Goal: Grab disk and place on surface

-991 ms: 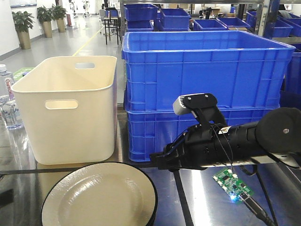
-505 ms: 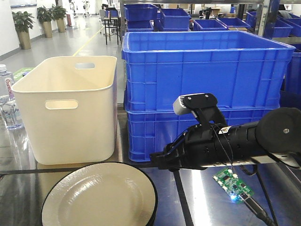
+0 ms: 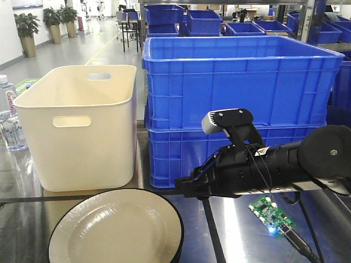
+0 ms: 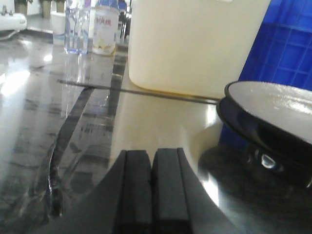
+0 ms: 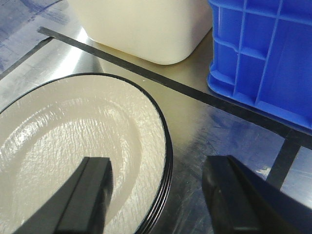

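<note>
The disk (image 3: 116, 229) is a round cream plate with a black rim. It lies flat on the surface (image 3: 241, 241), at the near left part of the front view. The surface is dark and shiny, with black tape lines across it.

The right gripper (image 5: 158, 202) is wide open. One finger is over the inside of the disk and the other finger is over the bare surface, so the disk's right edge sits between them. The fingers do not touch the disk. The right arm (image 3: 263, 167) reaches in from the right, well above the surface.

The left gripper (image 4: 152, 192) is closed, with its two black fingers pressed together and nothing between them. It sits low, just to the left of the disk, and does not touch it.

Behind the disk stands a cream tub (image 3: 79, 123) with handle holes. Right beside the tub are two big blue crates (image 3: 236, 98), one on top of the other. A small green circuit board (image 3: 271, 215) with a blue light lies on the surface under the right arm. Two bottles (image 3: 10, 112) stand at the far left.
</note>
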Controlling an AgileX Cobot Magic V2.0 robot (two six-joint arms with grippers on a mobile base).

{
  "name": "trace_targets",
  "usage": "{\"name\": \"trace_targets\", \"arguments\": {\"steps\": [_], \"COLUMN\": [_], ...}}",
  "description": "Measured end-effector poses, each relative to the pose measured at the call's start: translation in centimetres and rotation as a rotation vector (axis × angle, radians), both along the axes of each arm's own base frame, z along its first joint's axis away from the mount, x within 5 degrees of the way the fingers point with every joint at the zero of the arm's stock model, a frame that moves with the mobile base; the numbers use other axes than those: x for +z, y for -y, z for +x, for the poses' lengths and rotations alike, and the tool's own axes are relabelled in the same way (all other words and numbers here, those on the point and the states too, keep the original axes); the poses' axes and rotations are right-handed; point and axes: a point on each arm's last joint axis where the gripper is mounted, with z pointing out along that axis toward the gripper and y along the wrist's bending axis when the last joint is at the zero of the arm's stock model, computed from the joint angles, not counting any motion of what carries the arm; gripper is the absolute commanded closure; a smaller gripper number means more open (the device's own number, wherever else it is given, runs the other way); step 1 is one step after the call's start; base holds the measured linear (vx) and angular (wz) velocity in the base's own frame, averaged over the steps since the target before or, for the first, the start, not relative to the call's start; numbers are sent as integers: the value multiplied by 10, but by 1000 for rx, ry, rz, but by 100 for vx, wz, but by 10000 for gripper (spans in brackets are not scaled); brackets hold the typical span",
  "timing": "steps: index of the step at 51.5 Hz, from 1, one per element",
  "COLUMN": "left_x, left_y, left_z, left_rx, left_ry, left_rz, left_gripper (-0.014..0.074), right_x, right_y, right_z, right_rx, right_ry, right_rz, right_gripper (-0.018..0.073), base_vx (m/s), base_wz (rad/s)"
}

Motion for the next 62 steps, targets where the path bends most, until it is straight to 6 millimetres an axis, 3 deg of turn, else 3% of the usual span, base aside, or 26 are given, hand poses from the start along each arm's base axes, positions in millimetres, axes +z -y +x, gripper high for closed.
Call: {"name": "trace_targets", "arguments": {"steps": [52,62], "left_x": [-1,-1], "left_y": [0,0], "left_z": [0,0], "left_rx": [1,1], "left_ry": [-12,-13], "left_rz": [1,1], "left_gripper": [605,605], "right_x": [-1,0], "right_y": [0,0], "right_z": [-1,-2], "right_rx": [8,11], "right_ry": [-10,-12], "right_rz": [-3,-10], "right_gripper": [104,190], "base_vx": [0,0], "base_wz": [0,0]}}
